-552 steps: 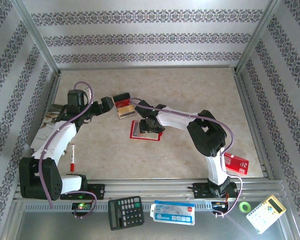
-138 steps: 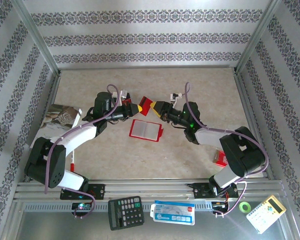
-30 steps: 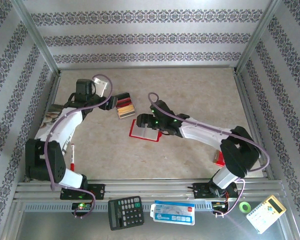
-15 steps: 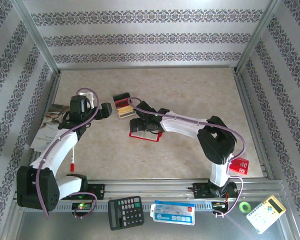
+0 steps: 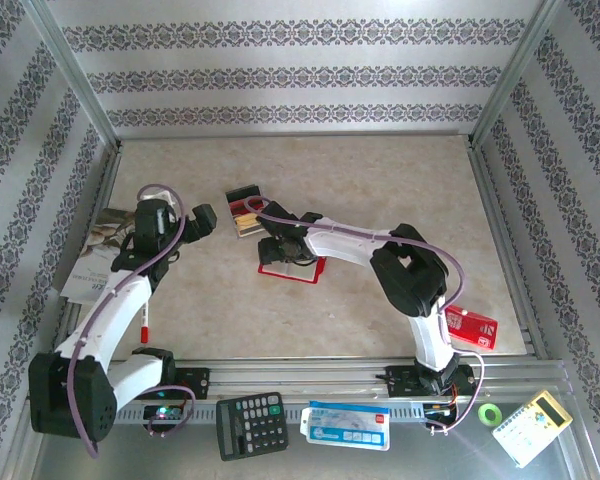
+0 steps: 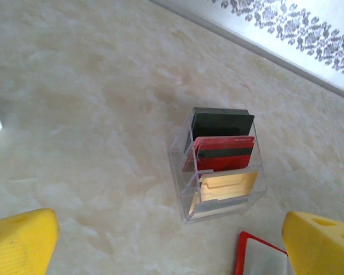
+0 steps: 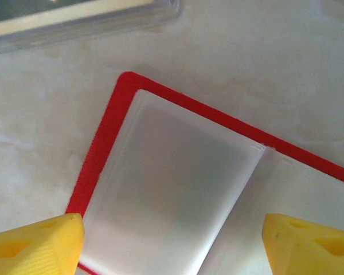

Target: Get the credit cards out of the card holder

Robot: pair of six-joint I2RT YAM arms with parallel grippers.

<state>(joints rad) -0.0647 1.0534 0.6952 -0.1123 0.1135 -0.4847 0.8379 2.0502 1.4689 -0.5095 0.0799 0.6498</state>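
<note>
Papers are lying against the left edge of the worktop, with a red-capped pen just to their right beside the left arm. Left jaws are hanging over bare worktop left of a clear tiered rack, their yellow fingertips standing wide apart and clamping nothing. The credit cards are sitting upright in that rack: a black card at the back, a red card in the middle and a gold card in front. Just beside the rack, with a strip of worktop between them, the card holder is lying open and flat, its pale inner pockets facing up inside the red border. Right jaws are hovering directly above it, fingertips spread to either side of the open holder and not touching it, while the right arm is reaching in from the right. Farther right, a red box is resting near the worktop's front corner.
</note>
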